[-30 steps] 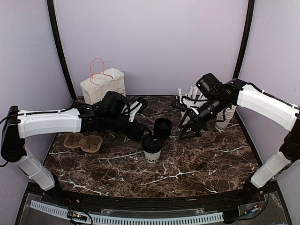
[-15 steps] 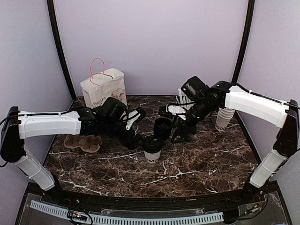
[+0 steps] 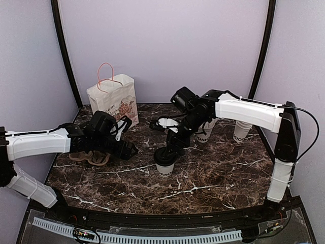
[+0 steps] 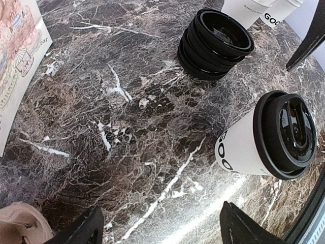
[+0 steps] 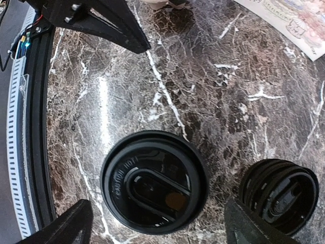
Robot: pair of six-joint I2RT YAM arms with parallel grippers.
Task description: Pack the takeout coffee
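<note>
While a paper bag (image 3: 112, 96) is standing at the far left of the marble table (image 3: 218, 175) and a brown cup carrier (image 3: 91, 156) is lying in front of it, partly under the left arm, the left gripper (image 4: 162, 233) is hanging low over the stone just right of that carrier. Its jaws are spread wide and nothing is lying between them. The takeout coffee (image 3: 165, 161) is standing upright near the middle of the table. In the left wrist view it is sitting ahead of that gripper and off to its right, well outside the open fingers and apart from both. The right gripper (image 5: 162, 229) is hovering directly over the cup, reaching in from the right. In the right wrist view the black lid (image 5: 155, 180) is showing from above, centred between two widely parted fingers, and neither finger is visibly touching it. A stack of black lids (image 5: 279, 195) is resting just beside the coffee, on its far side. Further right, a white cup (image 3: 205, 136) and then another white cup (image 3: 242, 130) are standing near the back of the table, behind the right arm.
</note>
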